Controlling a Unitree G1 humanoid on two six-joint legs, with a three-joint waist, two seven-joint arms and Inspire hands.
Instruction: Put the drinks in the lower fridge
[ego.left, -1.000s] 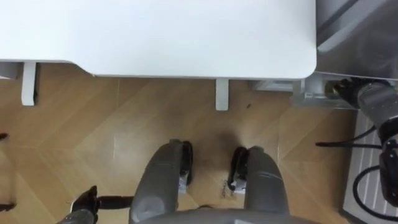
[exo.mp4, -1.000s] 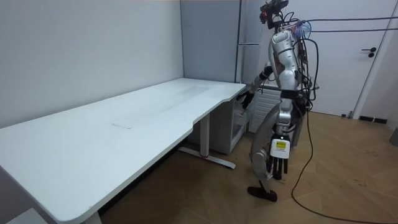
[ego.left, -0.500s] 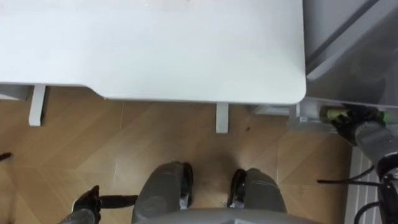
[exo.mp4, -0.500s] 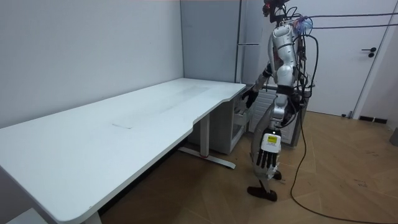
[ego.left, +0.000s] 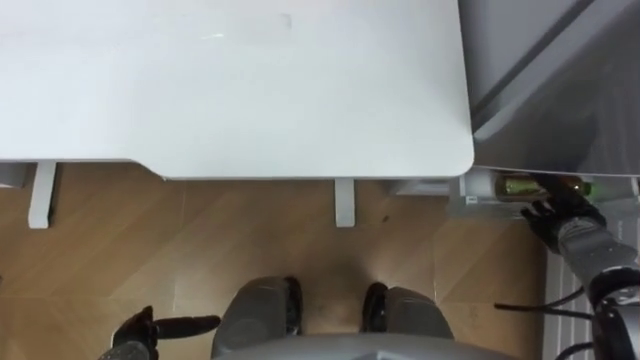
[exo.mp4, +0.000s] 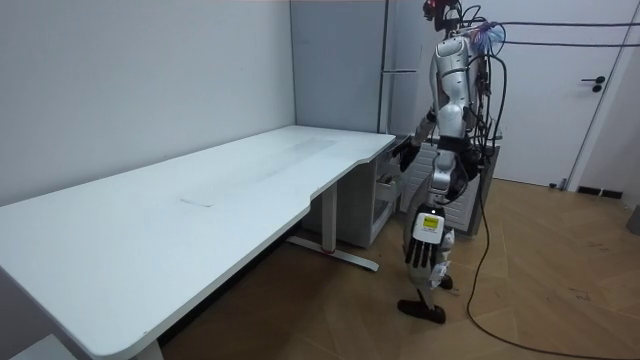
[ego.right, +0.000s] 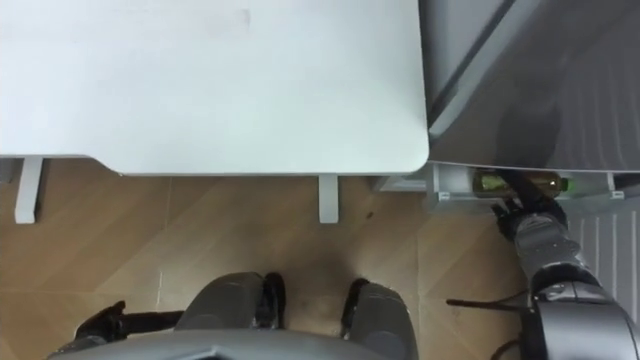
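Right hand (ego.left: 565, 222) open at bottle, at fridge (ego.left: 560, 70) (desk (ego.left: 250, 90) alongside); left hand (exo.mp4: 422, 250) slack.

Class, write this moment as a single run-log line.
stance: at white desk end | right robot hand: at green bottle low in fridge, already released | left robot hand: open, hanging at side

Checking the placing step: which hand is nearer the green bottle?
Right. The right hand is right beside the bottle; the left hand hangs low, far off at the lower left.
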